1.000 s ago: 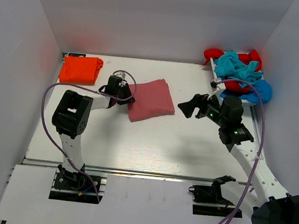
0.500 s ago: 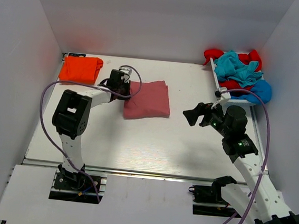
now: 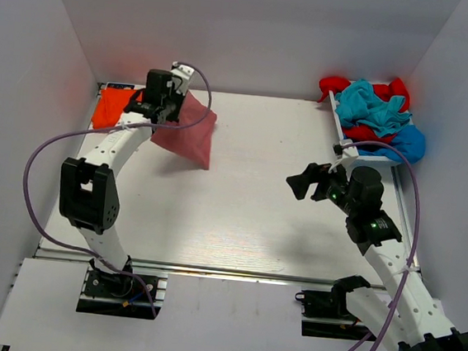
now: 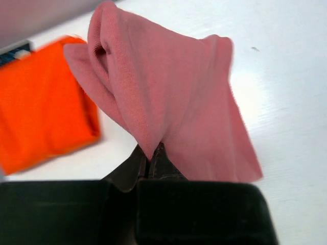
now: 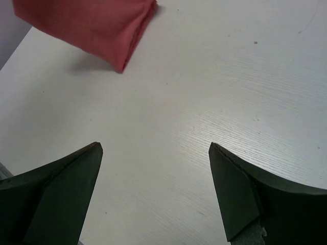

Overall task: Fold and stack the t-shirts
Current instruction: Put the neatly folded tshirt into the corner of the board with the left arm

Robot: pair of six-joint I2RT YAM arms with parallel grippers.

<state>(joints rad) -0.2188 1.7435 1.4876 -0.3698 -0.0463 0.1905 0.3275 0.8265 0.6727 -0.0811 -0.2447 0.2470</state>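
Observation:
My left gripper [image 3: 171, 110] is shut on the folded dusty pink-red t-shirt [image 3: 190, 131] and holds it lifted at the back left, its lower corner hanging toward the table. In the left wrist view the gripper [image 4: 149, 159] pinches the shirt's edge and the pink-red t-shirt [image 4: 168, 92] droops from it. The folded bright orange t-shirt [image 3: 116, 108] lies flat at the back left corner, just left of the held shirt; it also shows in the left wrist view [image 4: 41, 102]. My right gripper [image 3: 300, 182] is open and empty over bare table at the right; the pink-red shirt [image 5: 92, 23] shows far ahead of it.
A pile of loose red, teal and blue t-shirts [image 3: 377, 115] sits on a white tray [image 3: 340, 128] at the back right. White walls enclose the table [image 3: 238, 217] on the left, back and right.
My left gripper has lifted the pink-red shirt off the table and carried it back and left toward the orange shirt. My right arm drew back to the right, then held still.

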